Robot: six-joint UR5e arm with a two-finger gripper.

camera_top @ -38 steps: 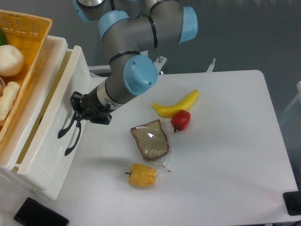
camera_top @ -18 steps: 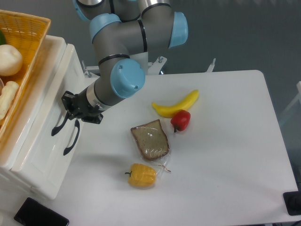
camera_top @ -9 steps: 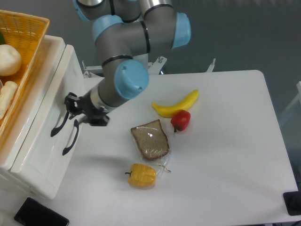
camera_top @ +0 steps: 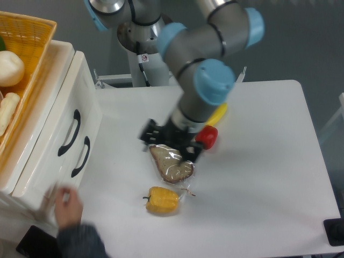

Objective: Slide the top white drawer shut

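Top white drawer [camera_top: 63,115] at left, pushed in, front flush with lower drawer front [camera_top: 56,166]; each carries black handle. Orange wicker basket [camera_top: 29,59] sits on top of cabinet. Gripper [camera_top: 147,136] well apart from drawer, over white surface [camera_top: 258,177], high above bread slice [camera_top: 171,163]; jaws' state cannot tell, blurred. Banana [camera_top: 219,114], red pepper [camera_top: 207,136], yellow pepper [camera_top: 161,199] nearby. Person's hand [camera_top: 65,203] at lower left.
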